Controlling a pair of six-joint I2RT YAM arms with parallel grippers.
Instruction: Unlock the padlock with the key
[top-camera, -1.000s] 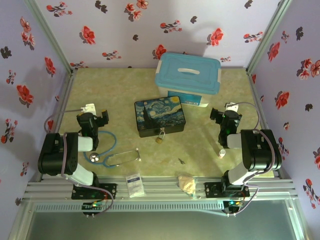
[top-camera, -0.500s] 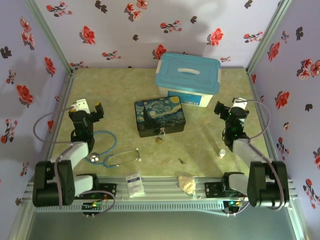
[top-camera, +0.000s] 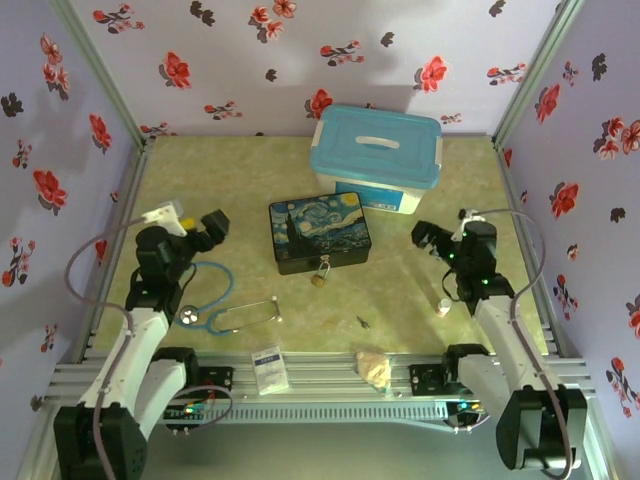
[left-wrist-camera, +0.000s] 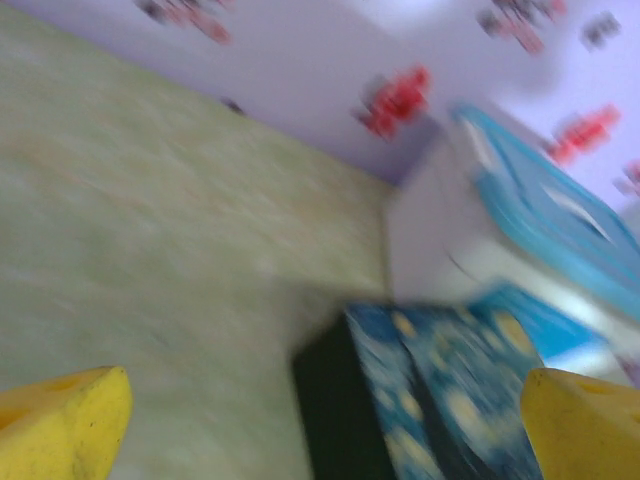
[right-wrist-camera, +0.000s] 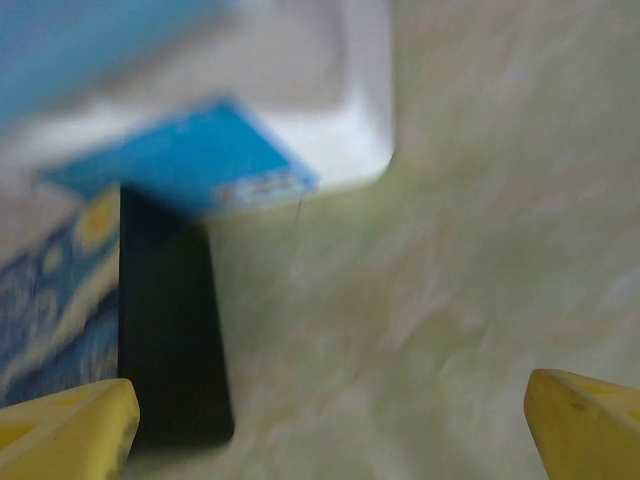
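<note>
The small brass padlock (top-camera: 321, 272) hangs at the front of the painted dark tin (top-camera: 319, 233), mid-table. The tiny dark key (top-camera: 363, 322) lies on the table nearer the front, right of the padlock. My left gripper (top-camera: 208, 232) hovers left of the tin, open and empty, its yellow fingertips (left-wrist-camera: 60, 425) wide apart in the blurred left wrist view with the tin (left-wrist-camera: 430, 400) ahead. On the tin's right my right gripper (top-camera: 428, 238) is open and empty too, its fingertips (right-wrist-camera: 585, 425) spread over bare table, the tin's corner (right-wrist-camera: 60, 290) at left.
A white box with a blue lid (top-camera: 375, 158) stands behind the tin. A stethoscope (top-camera: 215, 305) lies under the left arm. A small white bottle (top-camera: 444, 307) stands by the right arm. A white packet (top-camera: 268, 368) and a beige lump (top-camera: 374, 368) sit at the front rail.
Both arms have unfolded from their tucked poses. The left gripper swung right toward the tin, the right gripper swung left toward it. Both stayed open.
</note>
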